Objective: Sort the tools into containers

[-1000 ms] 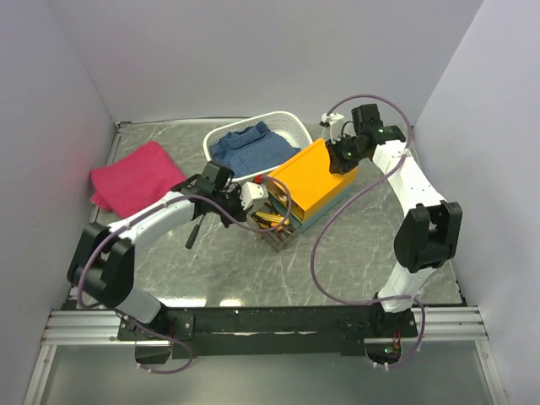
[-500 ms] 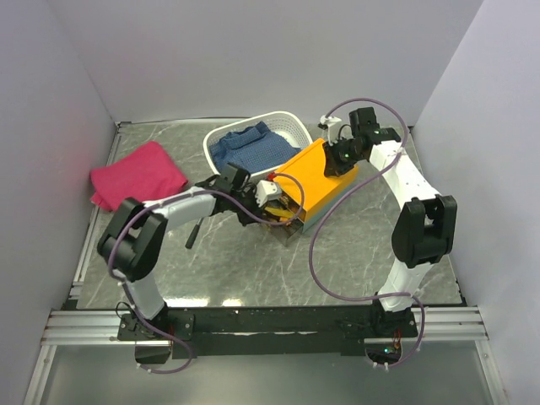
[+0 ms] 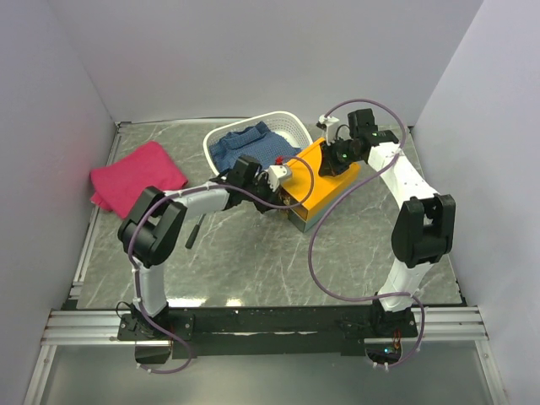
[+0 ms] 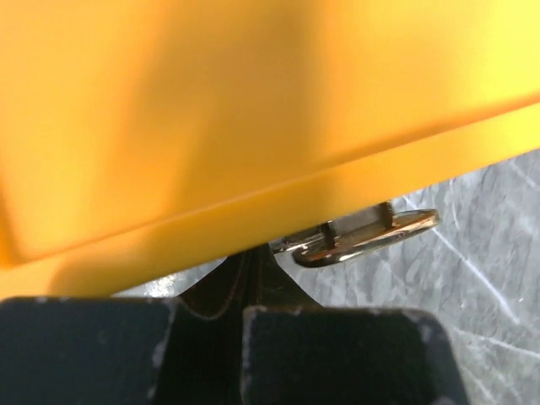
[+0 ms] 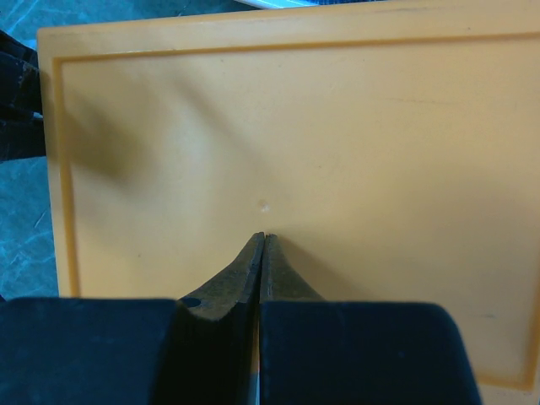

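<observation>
FYI orange box (image 3: 321, 171) has white basket (image 3: 295, 126) just behind it; left gripper (image 4: 246, 266) partly hides its drawer end — fingers pressed together. Also closed: right gripper (image 5: 262, 245), tips on box lid; metal part (image 4: 364, 238) under box edge unidentifiable.

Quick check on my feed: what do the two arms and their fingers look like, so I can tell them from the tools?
The left arm and right arm have white links between bulky black joints. A purple cable loops loosely along each. Small green lights show at the right arm's wrist. The fingers are black and taper to thin tips.
</observation>
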{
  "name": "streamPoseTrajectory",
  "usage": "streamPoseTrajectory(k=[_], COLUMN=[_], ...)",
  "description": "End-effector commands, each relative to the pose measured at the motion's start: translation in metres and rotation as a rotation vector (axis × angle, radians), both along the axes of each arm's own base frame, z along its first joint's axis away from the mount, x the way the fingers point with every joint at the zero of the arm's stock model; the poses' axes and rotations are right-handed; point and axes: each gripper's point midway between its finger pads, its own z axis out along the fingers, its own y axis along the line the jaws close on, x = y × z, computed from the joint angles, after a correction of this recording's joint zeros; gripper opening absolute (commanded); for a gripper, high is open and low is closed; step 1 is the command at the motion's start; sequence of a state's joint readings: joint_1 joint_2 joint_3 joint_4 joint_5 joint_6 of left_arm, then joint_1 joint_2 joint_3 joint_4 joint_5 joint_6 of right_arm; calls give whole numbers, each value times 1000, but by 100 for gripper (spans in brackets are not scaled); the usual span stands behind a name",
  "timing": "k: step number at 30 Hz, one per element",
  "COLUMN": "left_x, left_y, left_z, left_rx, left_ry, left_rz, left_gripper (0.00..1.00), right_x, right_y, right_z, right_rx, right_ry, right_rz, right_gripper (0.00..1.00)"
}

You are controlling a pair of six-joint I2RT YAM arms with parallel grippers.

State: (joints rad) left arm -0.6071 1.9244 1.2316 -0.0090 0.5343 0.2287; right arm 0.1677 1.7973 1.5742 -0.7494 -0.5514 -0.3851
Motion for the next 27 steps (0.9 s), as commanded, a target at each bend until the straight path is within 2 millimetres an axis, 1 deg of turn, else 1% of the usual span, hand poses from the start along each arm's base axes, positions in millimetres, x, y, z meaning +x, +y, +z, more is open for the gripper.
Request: streamPoseTrajectory(k=[1,2,3,4,5,6,7,8,9,10,11,12,13,14,15,16,17,18,19,20,21,22,23,24,25,27], left_x=[7,3,3,-2,-5,0,-8,-8,-5,-10,-14,-11,-20,-25,-28,-32,-35,-35,-34,-32,-30,-31,-30,-33,-31,-39], left_y=[-8,2,23,36,52,76,95,112,139,156,171,190,202,211,218,225,231,233,237,240,248,250,258,264,268,273], left_z=[42,52,48,48,61,64,61,78,70,64,62,56,43,31,23,7,1,-4,-11,-13,-17,-22,-25,-33,-35,-50], left_rx=[-150,-155,-118,-90,-76,-59,-18,-8,56,115,159,231,292,335,370,418,440,444,457,465,494,499,530,559,569,616], left_ry=[-37,-41,9,38,21,26,64,19,14,28,22,9,53,87,112,165,203,221,218,205,196,205,202,226,243,319], left_rz=[26,26,60,79,99,153,193,246,342,394,445,527,540,559,577,606,618,637,651,666,706,712,738,749,760,763], left_gripper=[2,3,5,12,18,23,34,40,46,52,56,57,58,58,57,56,55,54,54,54,56,56,56,56,56,55], right_x=[-32,-30,-29,-29,-28,-27,-26,-25,-24,-23,-22,-22,-20,-19,-18,-16,-16,-15,-13,-13,-12,-12,-11,-10,-10,-11], right_y=[-3,-3,-4,-5,-6,-7,-7,-7,-8,-8,-9,-9,-10,-9,-9,-9,-9,-9,-8,-8,-6,-6,-6,-7,-8,-9], right_z=[-46,-44,-43,-43,-41,-41,-41,-40,-40,-39,-38,-38,-38,-36,-35,-34,-33,-33,-33,-33,-31,-32,-31,-30,-29,-30], right_rx=[-67,-68,-72,-77,-82,-87,-91,-92,-97,-99,-99,-103,-106,-105,-106,-107,-107,-106,-104,-103,-97,-99,-99,-102,-104,-110], right_ry=[191,186,183,180,171,167,162,155,149,141,137,134,133,130,125,122,124,124,127,128,128,132,131,126,122,122], right_rz=[-6,-8,-8,-10,-10,-9,-10,-10,-11,-12,-13,-14,-15,-15,-13,-11,-11,-10,-11,-11,-7,-4,-1,0,0,0], right_gripper=[0,0,0,0,0,0,0,0,0,0,0,0,0,1,8,11,15,17,18,21,21,22,22,23,23,24])
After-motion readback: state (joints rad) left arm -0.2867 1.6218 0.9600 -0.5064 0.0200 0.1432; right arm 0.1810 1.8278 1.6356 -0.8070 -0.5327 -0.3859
